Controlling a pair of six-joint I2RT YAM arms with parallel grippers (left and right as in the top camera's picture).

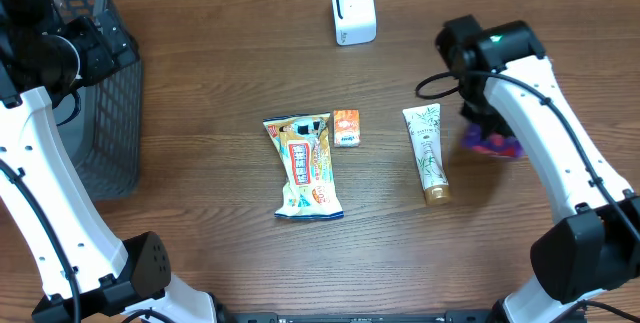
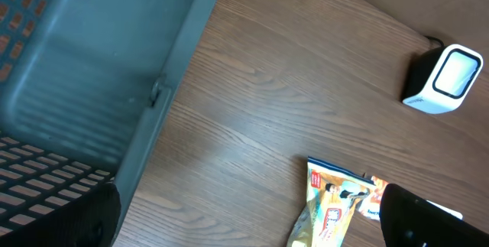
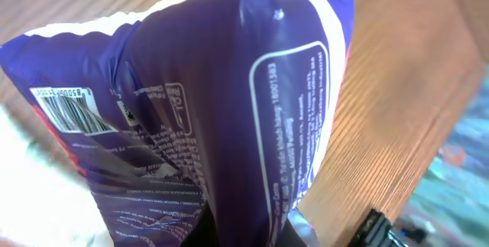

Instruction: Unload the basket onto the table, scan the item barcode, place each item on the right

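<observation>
Purple packet point(image 3: 229, 117) outside grey basket point(image 1: 108, 113)

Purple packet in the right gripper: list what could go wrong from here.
1. The right gripper pinches only a thin edge of the soft purple packet, so it may slip or flop when carried.
2. Its barcode lies on crinkled film near one side; the scanner may fail to read it unless that face is turned toward it.
3. The tube lies close beside the packet, on the scanner side; a low carry could knock it.
</observation>
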